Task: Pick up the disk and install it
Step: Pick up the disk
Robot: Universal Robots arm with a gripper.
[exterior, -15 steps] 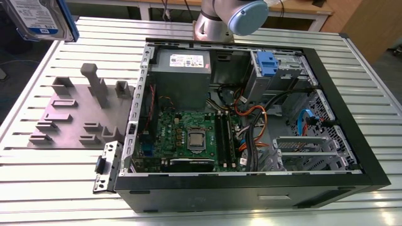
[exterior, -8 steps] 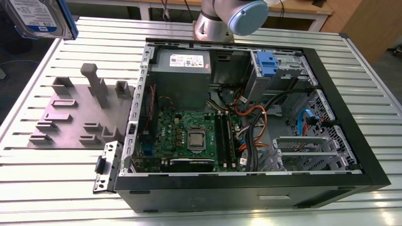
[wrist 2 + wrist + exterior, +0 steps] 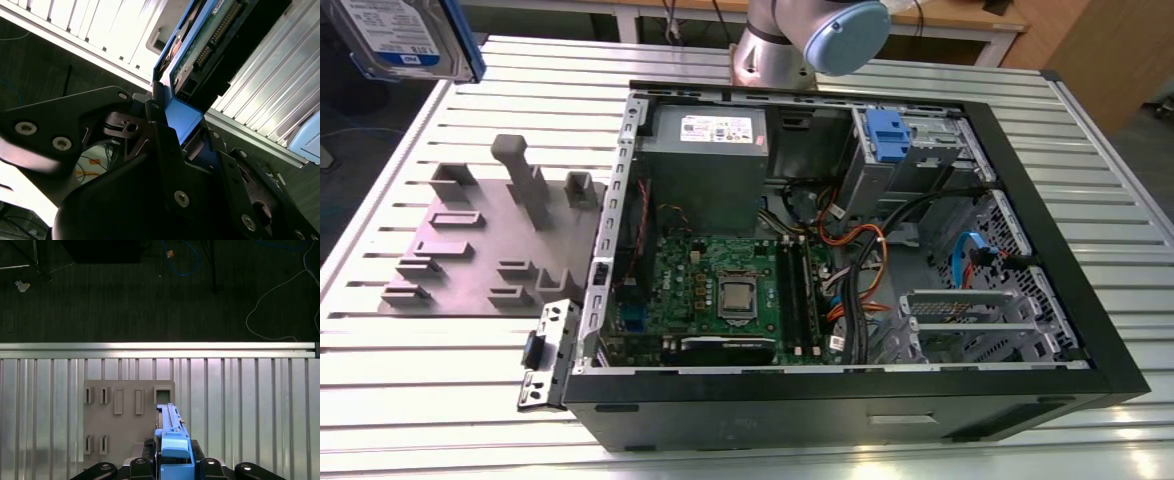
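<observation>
The gripper (image 3: 180, 120) is clamped on the blue carrier end of the disk (image 3: 210, 35). Its jaws pinch the plastic frame rather than the drive body, I'd guess so the connector edge is left free. In the exterior view the disk (image 3: 398, 35) hangs high in the air, well apart from the case (image 3: 854, 405), out past the case's side that faces the grey holder (image 3: 480, 240).

The first wrist view looks down past the gripper (image 3: 172, 465) and the disk's thin edge (image 3: 170, 422) onto that holder (image 3: 125, 432). So the disk is above it and not touching it.

The case lies on the surface (image 3: 1081, 170) with its open side up and a raised rim all round, so the way in is from above. Between holder and case only the holder's posts stand up. At the case's far end a blue clip (image 3: 887, 135) sits on the metal drive cage, across a gap from the power supply (image 3: 707, 135), with cables crowding close. Whether a bay there is free, I can't make out.
</observation>
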